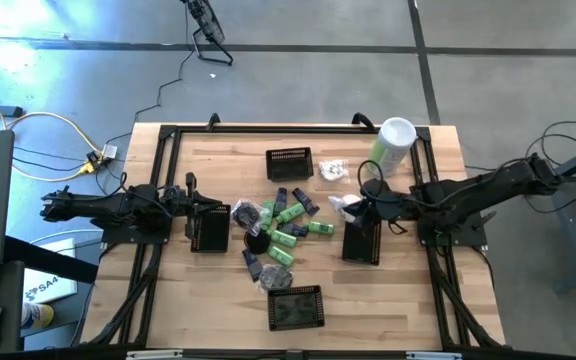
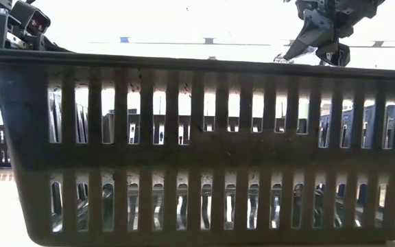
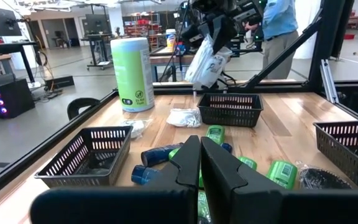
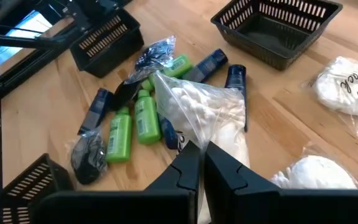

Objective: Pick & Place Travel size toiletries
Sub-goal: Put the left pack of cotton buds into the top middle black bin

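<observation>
Right wrist view: right gripper [image 4: 196, 155] is pinched shut on a clear packet [image 4: 207, 115] of white puffs, hanging beside the toiletries pile [image 1: 280, 232] mid-table. Packet looks light, soft, crinkly & slippery; best held by its top edge. Left gripper [image 3: 201, 163] closed, empty, near the pile.

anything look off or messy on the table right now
Nothing is spilled or broken. The toiletries lie jumbled in a loose heap mid-table, outside the baskets. The right gripper has its jaws shut on a clear packet of white pieces, hanging above the table. The left gripper is shut and empty.
</observation>
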Action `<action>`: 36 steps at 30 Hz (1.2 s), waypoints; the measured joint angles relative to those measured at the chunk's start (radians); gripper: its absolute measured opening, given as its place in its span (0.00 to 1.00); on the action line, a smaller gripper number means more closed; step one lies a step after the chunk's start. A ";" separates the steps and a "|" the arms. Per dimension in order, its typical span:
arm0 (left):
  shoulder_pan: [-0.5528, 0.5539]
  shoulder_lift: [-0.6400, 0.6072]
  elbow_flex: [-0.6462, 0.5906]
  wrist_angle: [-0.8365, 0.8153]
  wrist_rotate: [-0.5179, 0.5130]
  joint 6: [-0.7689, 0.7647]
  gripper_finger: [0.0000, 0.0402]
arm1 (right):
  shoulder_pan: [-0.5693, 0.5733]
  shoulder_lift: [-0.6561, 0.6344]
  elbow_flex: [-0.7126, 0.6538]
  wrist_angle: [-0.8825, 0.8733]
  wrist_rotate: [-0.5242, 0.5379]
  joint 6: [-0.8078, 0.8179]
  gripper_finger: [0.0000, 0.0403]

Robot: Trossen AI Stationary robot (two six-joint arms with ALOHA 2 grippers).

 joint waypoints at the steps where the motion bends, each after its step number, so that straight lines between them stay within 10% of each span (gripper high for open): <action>1: 0.000 0.000 0.000 0.003 0.000 -0.008 0.03 | -0.001 0.000 0.000 0.004 0.002 -0.006 0.01; 14: 0.000 0.000 -0.001 0.109 -0.041 -0.150 0.04 | -0.006 0.000 0.000 0.203 0.008 -0.256 0.01; 28: 0.000 0.000 -0.001 0.121 -0.050 -0.226 0.46 | -0.059 0.000 0.000 0.272 -0.014 -0.389 0.01; 36: 0.000 0.000 0.000 0.218 -0.053 -0.188 0.52 | -0.064 0.001 0.000 0.272 -0.019 -0.402 0.01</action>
